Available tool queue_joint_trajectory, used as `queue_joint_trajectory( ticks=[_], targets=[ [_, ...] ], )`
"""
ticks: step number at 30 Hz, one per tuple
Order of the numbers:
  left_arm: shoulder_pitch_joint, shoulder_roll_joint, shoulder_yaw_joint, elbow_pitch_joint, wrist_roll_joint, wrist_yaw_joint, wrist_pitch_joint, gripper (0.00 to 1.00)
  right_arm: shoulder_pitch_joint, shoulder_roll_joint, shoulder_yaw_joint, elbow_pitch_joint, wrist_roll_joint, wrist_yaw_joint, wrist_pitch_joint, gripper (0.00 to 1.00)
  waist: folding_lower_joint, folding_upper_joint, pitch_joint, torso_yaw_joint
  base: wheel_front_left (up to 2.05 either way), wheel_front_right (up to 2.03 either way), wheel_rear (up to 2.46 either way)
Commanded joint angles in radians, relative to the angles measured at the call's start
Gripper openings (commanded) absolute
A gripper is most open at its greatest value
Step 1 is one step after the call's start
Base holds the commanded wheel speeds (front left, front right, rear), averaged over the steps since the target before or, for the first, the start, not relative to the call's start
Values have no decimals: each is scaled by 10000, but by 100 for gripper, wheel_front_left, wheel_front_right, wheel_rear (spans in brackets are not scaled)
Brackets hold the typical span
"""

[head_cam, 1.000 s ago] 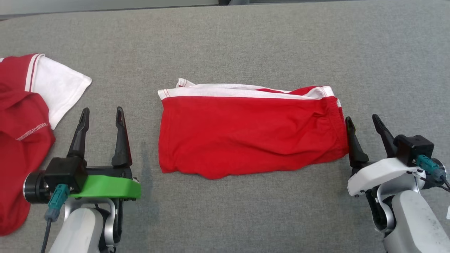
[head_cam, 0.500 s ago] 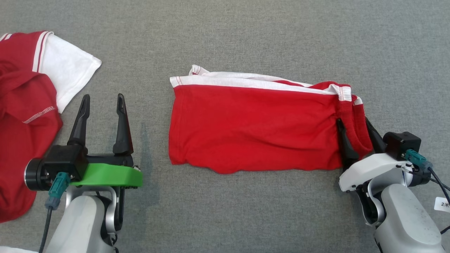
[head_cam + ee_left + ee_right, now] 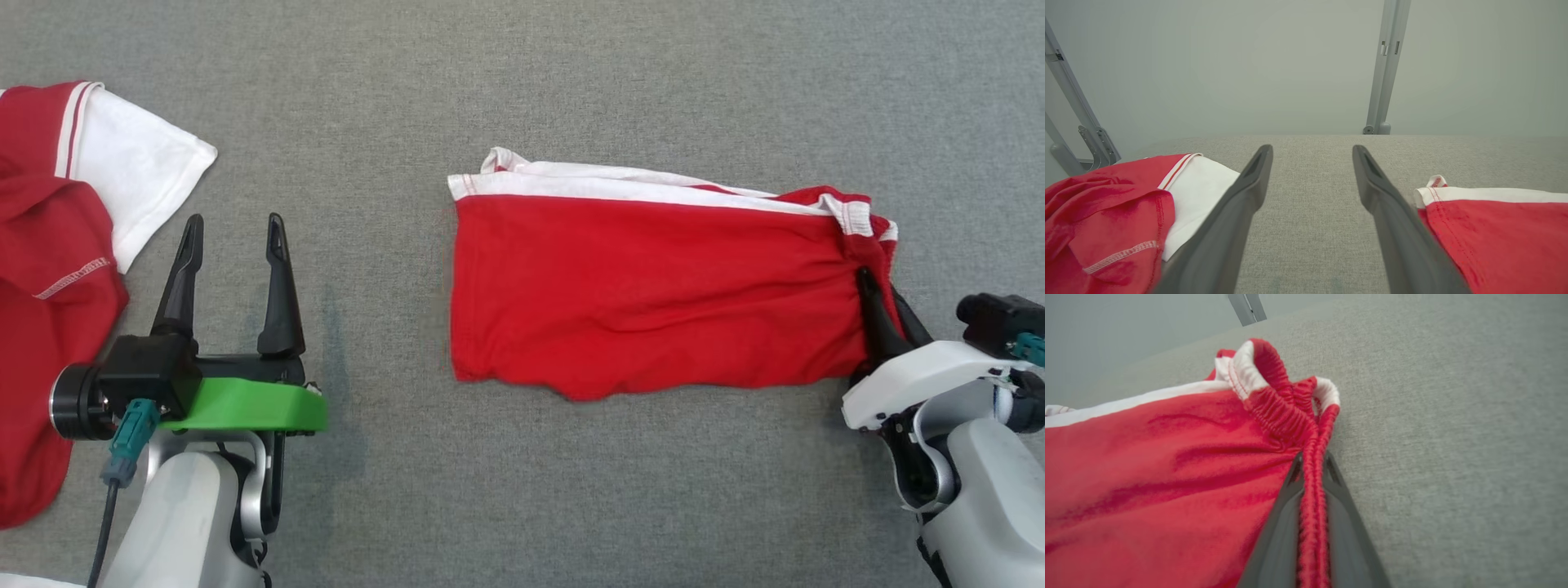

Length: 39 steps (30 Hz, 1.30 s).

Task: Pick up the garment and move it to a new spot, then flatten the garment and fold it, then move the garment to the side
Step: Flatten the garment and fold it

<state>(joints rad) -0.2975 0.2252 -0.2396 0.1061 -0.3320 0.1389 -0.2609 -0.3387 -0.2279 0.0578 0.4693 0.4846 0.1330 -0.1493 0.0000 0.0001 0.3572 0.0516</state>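
Two end effectors: the left end effector [image 3: 234, 220] sits at the lower left of the head view, the right end effector [image 3: 876, 282] at the lower right.
Right end effector: clenched on the garment's elastic waistband [image 3: 1290, 416]. In the right wrist view the gathered red cord runs between the two closed fingers.
Left end effector: released, fingers spread wide, holding nothing, hanging between the two pieces of clothing.
Garment [image 3: 653, 302]: red shorts with a white band [image 3: 620, 186] along the far edge, folded into a rough rectangle, lying on the counter [image 3: 571, 98] right of centre.
Why held there: the waistband is thick and bunched, so it likely gives a firmer pinch than loose cloth. A grip on the right end suits dragging the whole fold sideways.
Other clothing: a red and white shirt [image 3: 49, 286] lies crumpled at the far left, well apart from the shorts.
Step in hand: apparently the last one, moving the folded garment aside.
Risk: a one-sided pull may skew or open the layers.
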Motion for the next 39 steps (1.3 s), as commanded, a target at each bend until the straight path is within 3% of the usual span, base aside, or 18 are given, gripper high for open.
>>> queue_joint_trajectory(
  ticks=[1, 12, 17, 21, 24, 31, 39],
  targets=[
    [-1, -16, 32, 37, 48, -54, -29, 100, 199, -172, -10, -48, 180, -42, 137, 0, 0, -1, -2, -51, 0, 0, 0],
    [12, -42, 18, 99, 170, -137, -30, 100, 485, -1157, 1547, -3254, 3790, -22, 2082, 0, 0, -1, -60, -295, 0, 0, 0],
    [-70, -123, -79, 167, 173, -205, -30, 100, 240, -1218, 2338, -4741, 4731, -22, 2818, 0, 0, -1, -82, -229, 0, 0, 0],
    [-156, -195, -131, 210, 172, -260, -30, 100, -193, -954, 2839, -5161, 5023, -22, 3112, 0, 0, -1, -58, -117, 0, 0, 0],
    [-223, -289, -201, 272, 184, -307, -31, 100, -713, -460, 3216, -4963, 5114, -22, 3209, 0, 0, -1, -29, 88, 0, 0, 0],
    [-392, -676, -366, 461, 240, -502, -31, 100, -1851, 684, 4210, -3205, 4485, -22, 3224, 0, 0, -1, 101, 784, 0, 0, 0],
    [-509, -1031, -379, 631, 396, -729, -31, 100, -2560, 1096, 5012, -1559, 4189, -22, 2636, 0, 0, -1, 288, 1233, 0, 0, 0]
  ],
)
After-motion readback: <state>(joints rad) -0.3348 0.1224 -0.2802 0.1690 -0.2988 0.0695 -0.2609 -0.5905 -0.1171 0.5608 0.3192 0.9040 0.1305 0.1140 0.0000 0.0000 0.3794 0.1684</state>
